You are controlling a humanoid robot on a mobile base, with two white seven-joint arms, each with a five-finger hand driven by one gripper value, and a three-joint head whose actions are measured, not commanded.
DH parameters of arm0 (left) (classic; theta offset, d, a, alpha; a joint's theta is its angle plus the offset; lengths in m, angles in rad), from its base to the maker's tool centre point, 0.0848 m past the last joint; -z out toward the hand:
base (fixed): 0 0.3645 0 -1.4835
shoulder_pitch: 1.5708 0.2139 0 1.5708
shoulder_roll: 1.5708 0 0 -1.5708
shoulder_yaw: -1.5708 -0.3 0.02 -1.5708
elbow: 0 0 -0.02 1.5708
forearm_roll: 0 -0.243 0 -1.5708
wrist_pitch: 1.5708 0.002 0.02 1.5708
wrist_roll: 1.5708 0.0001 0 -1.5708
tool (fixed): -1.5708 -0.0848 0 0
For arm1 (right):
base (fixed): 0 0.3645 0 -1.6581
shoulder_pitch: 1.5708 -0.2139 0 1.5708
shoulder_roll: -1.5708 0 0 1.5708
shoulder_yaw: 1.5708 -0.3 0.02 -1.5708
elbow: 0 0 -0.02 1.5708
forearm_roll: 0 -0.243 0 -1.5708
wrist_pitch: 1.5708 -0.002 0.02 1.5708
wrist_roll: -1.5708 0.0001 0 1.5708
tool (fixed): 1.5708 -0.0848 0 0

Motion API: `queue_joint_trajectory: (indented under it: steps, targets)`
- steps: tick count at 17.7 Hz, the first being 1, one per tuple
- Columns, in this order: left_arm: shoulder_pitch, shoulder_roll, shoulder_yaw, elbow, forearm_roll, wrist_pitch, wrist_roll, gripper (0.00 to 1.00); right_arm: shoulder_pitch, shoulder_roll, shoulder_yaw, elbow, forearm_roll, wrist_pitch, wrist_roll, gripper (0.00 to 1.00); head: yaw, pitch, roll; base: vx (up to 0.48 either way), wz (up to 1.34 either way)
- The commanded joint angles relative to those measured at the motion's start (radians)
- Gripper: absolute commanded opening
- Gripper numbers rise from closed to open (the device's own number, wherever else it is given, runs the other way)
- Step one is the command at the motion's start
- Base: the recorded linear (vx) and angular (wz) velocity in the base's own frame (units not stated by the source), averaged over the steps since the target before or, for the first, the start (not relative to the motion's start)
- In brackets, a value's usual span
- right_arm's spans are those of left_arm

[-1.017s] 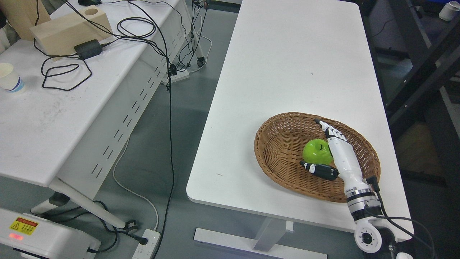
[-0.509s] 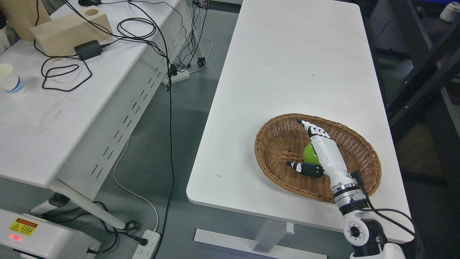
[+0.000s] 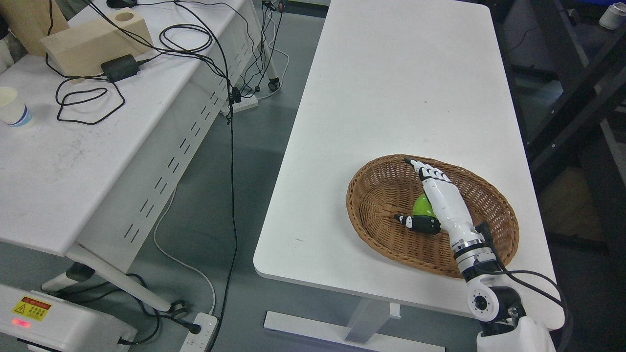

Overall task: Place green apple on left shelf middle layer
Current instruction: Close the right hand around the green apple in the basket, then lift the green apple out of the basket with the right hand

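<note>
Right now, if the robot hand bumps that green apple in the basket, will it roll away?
Probably a little. The apple is round and looks smooth and shiny, so it may roll or slip. The basket dips inward with a raised rim, which should keep it inside. The right hand covers most of it, so a firm hold isn't certain.

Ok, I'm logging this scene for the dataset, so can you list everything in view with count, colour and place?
apple: 1, green, inside the basket, mostly hidden by the hand
basket: 1, brown wicker, near end of the right table
tables: 2, white, left and right
wooden block: 1, pale, left table
power adapter: 1, black, left table
paper cup: 1, white, left table edge
power strips: 2, white, floor
right hand: 1, white and black, over the apple, fingers extended
</note>
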Motion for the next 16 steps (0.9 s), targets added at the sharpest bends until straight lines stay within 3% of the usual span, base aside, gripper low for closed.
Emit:
queue_joint_trajectory:
  steps: [1,4,6,8,13,16]
  targets:
    - [0.0,0.017,0.0,0.0,0.0,0.0,-0.001,1.0,-0.003,-0.123,-0.003,0.052,0.006,-0.001,-0.001,0.98,0.0,0.0,0.0,0.0,0.0]
    - [0.0,0.017,0.0,0.0,0.0,0.0,0.0,1.0,0.005,-0.138,-0.019,0.052,0.002,-0.007,-0.003,0.98,0.0,0.0,0.0,0.0,0.0]
    - [0.0,0.017,0.0,0.0,0.0,0.0,0.0,1.0,0.006,-0.134,-0.021,0.052,0.002,-0.008,-0.006,0.88,0.0,0.0,0.0,0.0,0.0]
    - [0.0,0.017,0.0,0.0,0.0,0.0,0.0,1.0,0.009,-0.132,-0.023,0.052,0.002,-0.01,-0.006,0.71,0.0,0.0,0.0,0.0,0.0]
    - [0.0,0.017,0.0,0.0,0.0,0.0,0.0,1.0,0.025,-0.129,-0.049,0.051,-0.008,-0.067,0.028,0.07,0.0,0.0,0.0,-0.026,0.0]
    - [0.0,0.017,0.0,0.0,0.0,0.0,0.0,1.0,0.025,-0.12,-0.072,0.051,-0.044,-0.074,0.051,0.0,0.0,0.0,0.0,-0.032,0.0]
